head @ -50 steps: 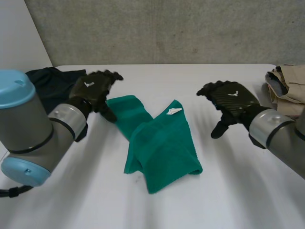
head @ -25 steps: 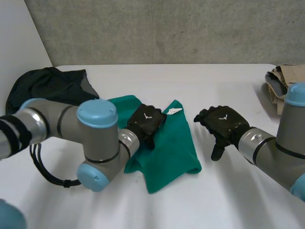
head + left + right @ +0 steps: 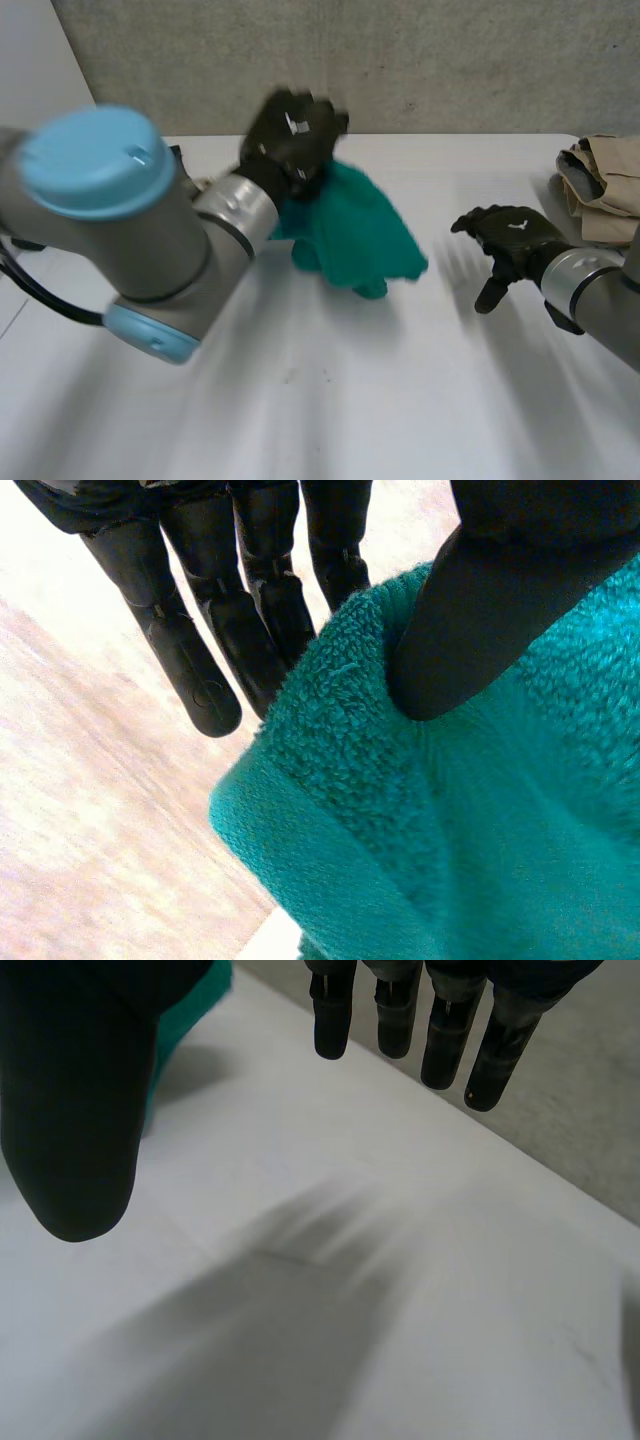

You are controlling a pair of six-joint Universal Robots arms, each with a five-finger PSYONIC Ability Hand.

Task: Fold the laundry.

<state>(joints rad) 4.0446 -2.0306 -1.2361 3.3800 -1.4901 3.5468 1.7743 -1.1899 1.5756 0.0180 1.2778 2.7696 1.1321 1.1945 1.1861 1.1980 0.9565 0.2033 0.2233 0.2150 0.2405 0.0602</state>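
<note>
Left hand (image 3: 293, 135) now lifts green towel (image 3: 355, 225) off table (image 3: 330, 400), pinched w/ thumb, bunched & hanging; right hand (image 3: 512, 238) fingers apart.

No readable words or numbers: just 1 small white emblem on each black hand.

In the head view, the back of the left hand (image 3: 292, 135) carries a small white mark, too blurred to make out as letters or a brand. The back of the right hand (image 3: 512, 236) bears a similar white mark, roughly a shallow V shape, which also cannot be read as text. The green towel (image 3: 480, 820), pinched under the left hand's thumb, shows plain terry pile and a flat hem band in the left wrist view, and the white table (image 3: 330, 1290) is bare white in the right wrist view.
</note>
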